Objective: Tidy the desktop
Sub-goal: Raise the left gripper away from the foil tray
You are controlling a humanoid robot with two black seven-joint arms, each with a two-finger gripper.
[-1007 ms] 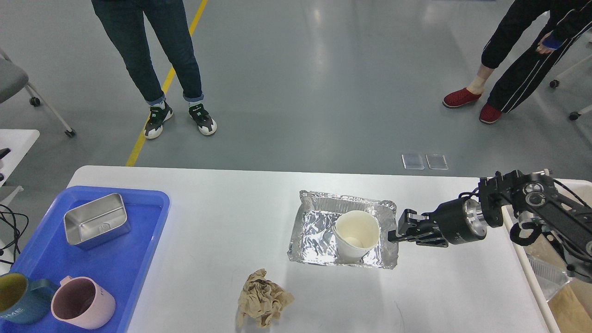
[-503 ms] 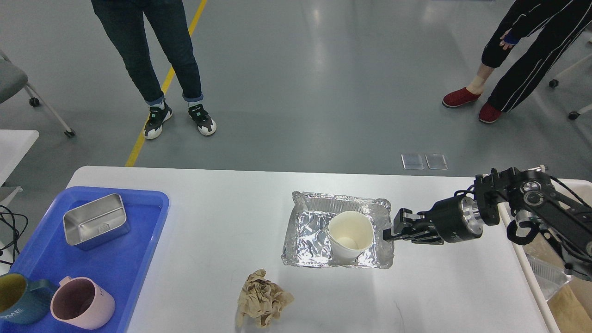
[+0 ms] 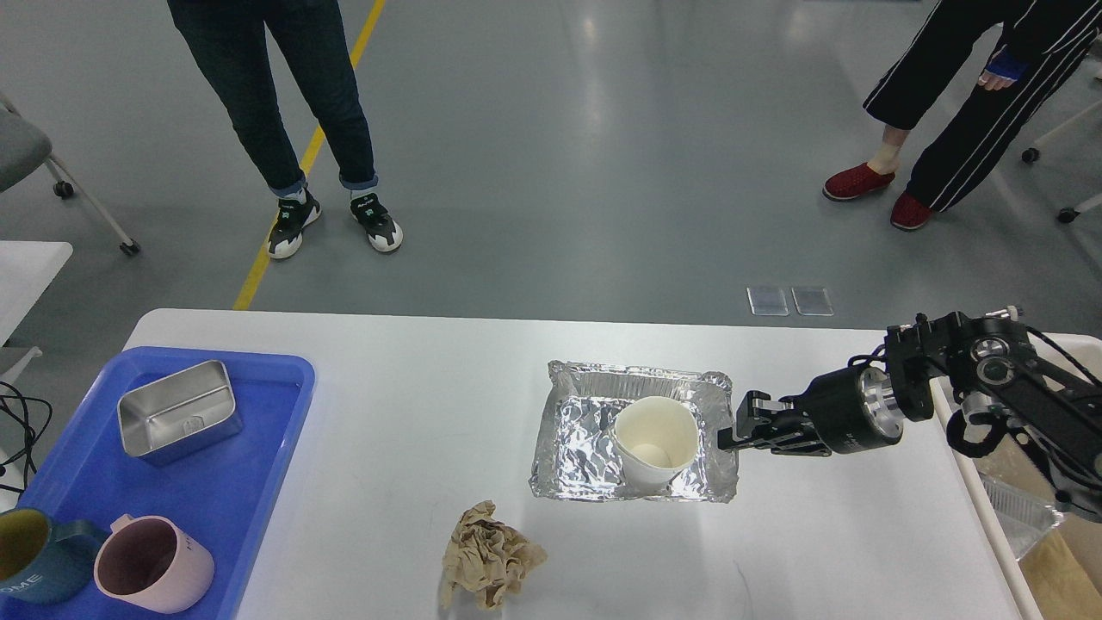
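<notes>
Right at the tips of the right arm's fingers (image 3: pixel 730 433), the foil tray (image 3: pixel 633 433) is being held up above the table. Over the last second it shifted away from the bin side, and now it's creeping back a touch toward the arm, with the paper cup (image 3: pixel 654 441) riding along inside. So the fingers look clenched on the tray's near rim, though they're dark and small in this view, so I can't tell for sure. My read: it's holding the tray nearly still in the air, not hauling it over to the cream bin (image 3: pixel 999 508) behind the wrist.

Material-wise, the tray is thin crinkly aluminium, shiny, with a rolled, wavy rim that will probably bend under a pinch. The cup is matte off-white paper, round, leaning a bit, so it could tip. Well off from the fingers, toward me, a crumpled brown paper wad (image 3: pixel 488 557) is sitting on the surface (image 3: pixel 413 413), which is smooth matte white. Far across from the fingers is a blue plastic tray (image 3: pixel 258 482) holding a steel tin (image 3: pixel 178 410) and mugs (image 3: pixel 151 564). The left arm isn't showing.
</notes>
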